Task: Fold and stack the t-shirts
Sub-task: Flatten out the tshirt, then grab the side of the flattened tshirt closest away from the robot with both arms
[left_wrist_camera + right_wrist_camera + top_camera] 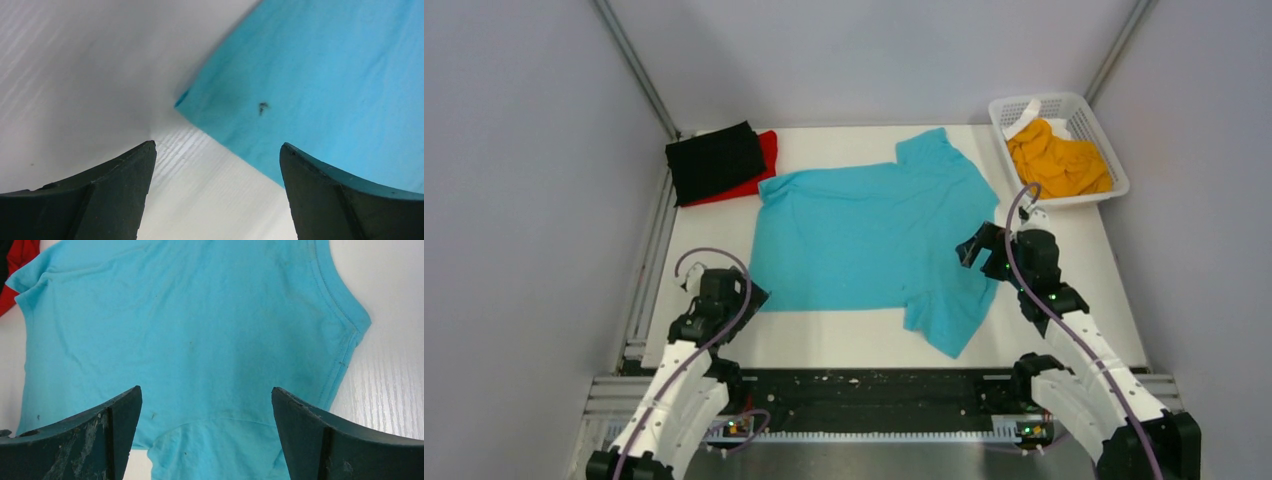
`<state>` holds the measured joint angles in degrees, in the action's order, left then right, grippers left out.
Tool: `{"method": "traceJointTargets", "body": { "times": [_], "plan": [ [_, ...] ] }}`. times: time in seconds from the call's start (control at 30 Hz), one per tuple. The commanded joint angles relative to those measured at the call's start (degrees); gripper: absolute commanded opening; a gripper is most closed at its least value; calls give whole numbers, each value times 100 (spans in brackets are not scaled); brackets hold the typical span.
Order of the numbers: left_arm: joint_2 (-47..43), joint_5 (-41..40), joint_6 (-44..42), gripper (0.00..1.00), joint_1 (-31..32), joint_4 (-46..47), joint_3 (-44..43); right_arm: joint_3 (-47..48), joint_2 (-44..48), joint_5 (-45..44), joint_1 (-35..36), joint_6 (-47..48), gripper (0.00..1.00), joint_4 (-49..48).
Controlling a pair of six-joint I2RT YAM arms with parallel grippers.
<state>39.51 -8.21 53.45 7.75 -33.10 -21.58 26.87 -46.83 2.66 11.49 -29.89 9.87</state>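
Observation:
A turquoise-blue t-shirt [869,235] lies spread flat on the white table, collar to the right. A folded black t-shirt [714,160] lies on a folded red t-shirt [767,150] at the back left. An orange-yellow t-shirt [1056,160] is crumpled in the basket. My left gripper [746,292] is open and empty just off the turquoise shirt's near left corner [182,100]. My right gripper [972,250] is open and empty over the shirt's right side, above the seam of the near sleeve [235,440].
A white mesh basket [1064,105] stands at the back right corner. Grey walls close in the table on the left, right and back. A black rail runs along the near edge [874,400].

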Motion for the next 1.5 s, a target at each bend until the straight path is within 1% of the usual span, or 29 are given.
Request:
{"method": "traceJointTargets", "body": {
  "times": [0.0,0.1,0.2,0.33,0.47,0.6,0.63,0.67,0.73,0.77,0.87,0.97,1.0,1.1,1.17,1.23,1.27,1.37,1.47],
  "plan": [
    [-665,-566,588,97,-10,-416,337,-41,207,8,19,-92,99,-159],
    [-824,-832,781,93,-10,-346,574,-49,208,-10,19,-79,99,-146],
    [-670,-751,788,85,-10,214,792,-65,201,-32,17,-66,99,-147],
    [-96,-809,968,68,-10,714,808,-56,200,-98,16,-60,99,-134],
    [537,-1035,1348,58,-10,853,585,-72,210,-173,18,-52,99,-107],
    [1201,-1158,1466,46,-10,1008,421,-54,175,-377,13,-50,99,-23],
    [1329,-1156,1496,39,-10,1068,411,-40,162,-421,12,-47,99,-6],
    [1436,-1096,1469,29,-10,1189,416,-31,157,-462,15,-38,99,4],
    [1606,-1025,1428,2,-10,1284,393,-16,136,-539,14,-28,99,16],
    [1665,-1041,1420,0,-10,1269,359,-10,123,-567,15,-23,99,31],
    [1683,-1100,1340,0,-10,1187,278,23,33,-658,16,9,99,76],
    [1496,-1030,1091,0,-10,1199,234,137,-110,-672,16,-20,99,251],
    [1426,-933,882,0,-10,1252,184,185,-159,-549,18,-3,99,298],
    [1264,-820,655,0,-10,1054,-73,332,-295,-33,92,80,99,507],
    [1173,-791,613,0,-10,996,-112,494,-391,-325,552,-16,99,807],
    [1084,-784,573,0,-10,1033,-44,840,-637,-840,1272,-140,99,1226],
    [1045,-839,578,0,-10,993,-25,1045,-794,-986,1696,-142,99,1544],
    [934,-921,612,0,-17,881,-21,1585,-1171,-1612,2388,-265,98,2689],
    [831,-887,621,0,-19,884,32,1690,-1151,-1556,2911,-451,95,3534]
  ]
}}
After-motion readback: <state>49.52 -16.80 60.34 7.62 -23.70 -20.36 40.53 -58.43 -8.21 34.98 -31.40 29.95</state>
